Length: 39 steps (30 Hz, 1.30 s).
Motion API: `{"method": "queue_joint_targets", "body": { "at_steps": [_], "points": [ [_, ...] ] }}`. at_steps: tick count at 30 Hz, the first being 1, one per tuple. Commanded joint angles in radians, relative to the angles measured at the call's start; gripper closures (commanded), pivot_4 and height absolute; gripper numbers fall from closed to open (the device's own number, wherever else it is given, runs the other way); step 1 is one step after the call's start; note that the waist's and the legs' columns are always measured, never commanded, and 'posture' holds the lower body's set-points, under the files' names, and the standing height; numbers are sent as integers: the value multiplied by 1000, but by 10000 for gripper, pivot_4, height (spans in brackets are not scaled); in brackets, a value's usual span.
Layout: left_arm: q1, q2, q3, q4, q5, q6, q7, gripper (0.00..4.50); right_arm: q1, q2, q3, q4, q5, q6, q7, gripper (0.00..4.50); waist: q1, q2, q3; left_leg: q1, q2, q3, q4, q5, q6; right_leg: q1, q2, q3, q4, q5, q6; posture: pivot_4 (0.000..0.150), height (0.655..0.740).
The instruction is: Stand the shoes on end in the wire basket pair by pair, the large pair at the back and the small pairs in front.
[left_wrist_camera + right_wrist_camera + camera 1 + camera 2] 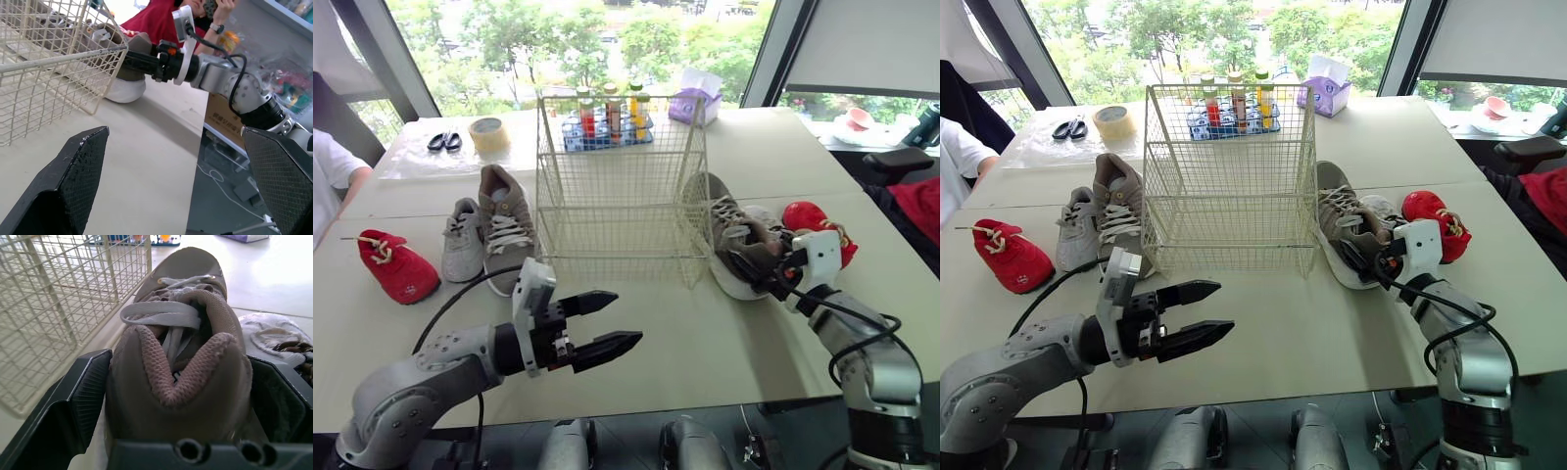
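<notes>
Eye views: large taupe shoe (729, 230) lies on its sole on the table (705, 333), just right of the wire basket (619, 196), long axis toward the far edge, toe farthest, right gripper (756, 266) at its heel. Left wrist view: left gripper (174, 131) fingers spread apart, holding nothing. Right wrist view: both fingers (80, 401) are closing on the heel's sides.

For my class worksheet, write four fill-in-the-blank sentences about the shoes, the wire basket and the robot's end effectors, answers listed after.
The wire basket holds ___ shoes.
The right end effector is closing on the ___ of the large shoe right of the basket.
The left end effector hovers above the table with its fingers ___.
The small shoe farthest to the robot's left is ___.
Missing words: no; heel; open; red.
</notes>
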<state>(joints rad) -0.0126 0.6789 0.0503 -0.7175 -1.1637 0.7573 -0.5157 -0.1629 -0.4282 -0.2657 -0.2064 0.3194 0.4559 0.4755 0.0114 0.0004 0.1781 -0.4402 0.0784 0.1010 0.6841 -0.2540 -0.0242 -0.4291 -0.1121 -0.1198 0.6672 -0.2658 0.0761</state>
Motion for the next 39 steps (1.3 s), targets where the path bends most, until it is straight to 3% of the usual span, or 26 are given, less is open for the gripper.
{"method": "queue_joint_targets", "body": {
  "at_steps": [1,5,10,19,25,29,32,34,39],
  "points": [
    [2,-16,-3,-46,10,-15,20,0,-13,4,32,63,-50,-94,-11,8121,0,-1,0,0,0,0,0,0,0,0,0,0,0,0,0,1500,6938],
    [0,-31,-7,-49,20,-15,34,0,-5,10,60,96,-70,-147,-17,24522,-2,-1,-1,2,0,0,0,0,0,1,0,0,0,0,0,1500,6938],
    [-10,-31,7,-48,2,-8,41,0,13,25,62,70,-67,-161,-57,39301,-4,-2,-2,3,0,0,0,0,0,3,0,0,0,0,0,1500,6938],
    [-127,29,107,80,-185,35,-1,0,-195,17,-91,-106,41,-73,-226,39301,-1,3,2,2,0,1,0,0,0,0,0,1,1,0,0,1500,6938],
    [-267,72,163,191,-353,78,-22,0,-400,-155,-167,-160,58,-3,-244,39301,2,4,3,-3,0,0,0,1,-1,-4,0,0,2,0,0,1500,6938],
    [-558,99,210,409,-415,79,121,0,-590,-333,-127,-92,84,-26,-85,39301,2,3,5,-2,0,0,1,1,0,-3,0,0,2,0,0,1500,6938],
    [-832,156,200,661,-344,132,134,0,-763,-416,-68,19,105,-81,65,39301,-6,3,6,-2,-1,0,-1,2,1,-4,0,1,3,1,0,1500,6938],
    [-932,154,207,764,-313,135,94,0,-832,-422,-39,73,107,-112,116,39301,-11,3,6,-2,-1,1,-2,2,0,-5,0,1,2,1,0,1500,6938],
    [-1188,117,169,1012,-96,61,-14,0,-988,-386,78,192,92,-241,290,39301,-22,0,7,-3,-1,3,-2,5,-5,-4,0,1,1,0,2,1500,6938]
  ]
}}
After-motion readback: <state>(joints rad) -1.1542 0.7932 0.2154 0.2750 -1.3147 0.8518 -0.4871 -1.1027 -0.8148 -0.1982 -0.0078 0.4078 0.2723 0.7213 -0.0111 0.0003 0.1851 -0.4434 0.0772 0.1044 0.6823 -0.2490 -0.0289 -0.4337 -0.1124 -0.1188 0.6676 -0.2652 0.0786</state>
